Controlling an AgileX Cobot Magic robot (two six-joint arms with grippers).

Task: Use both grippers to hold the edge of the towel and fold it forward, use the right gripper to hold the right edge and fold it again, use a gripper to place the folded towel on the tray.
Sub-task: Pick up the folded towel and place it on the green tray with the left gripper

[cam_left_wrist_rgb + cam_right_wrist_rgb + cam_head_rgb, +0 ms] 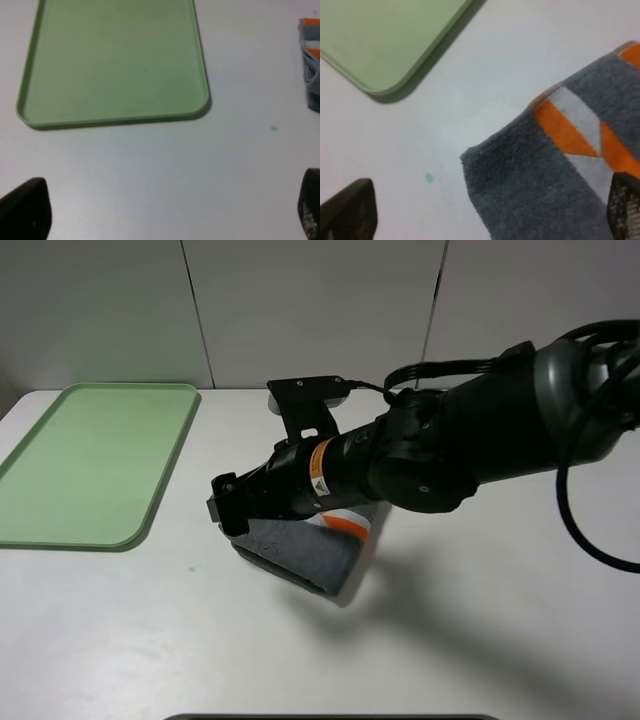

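The towel (305,552) lies folded into a small dark grey bundle on the white table, with its orange-and-white band (345,525) showing at the far side. My right gripper (228,508) has reached across to the bundle's left end and hovers there. In the right wrist view the right gripper (485,215) is open, one finger (625,205) above the towel (555,185) and the other (347,210) above bare table. The left gripper (167,215) is open over bare table near the tray (115,65). The left arm is out of the exterior high view.
The light green tray (90,465) sits at the far left of the table, with nothing on it; its corner (385,35) shows in the right wrist view. A small teal speck (190,567) marks the table between tray and towel. The right arm's bulk hangs over the table's middle.
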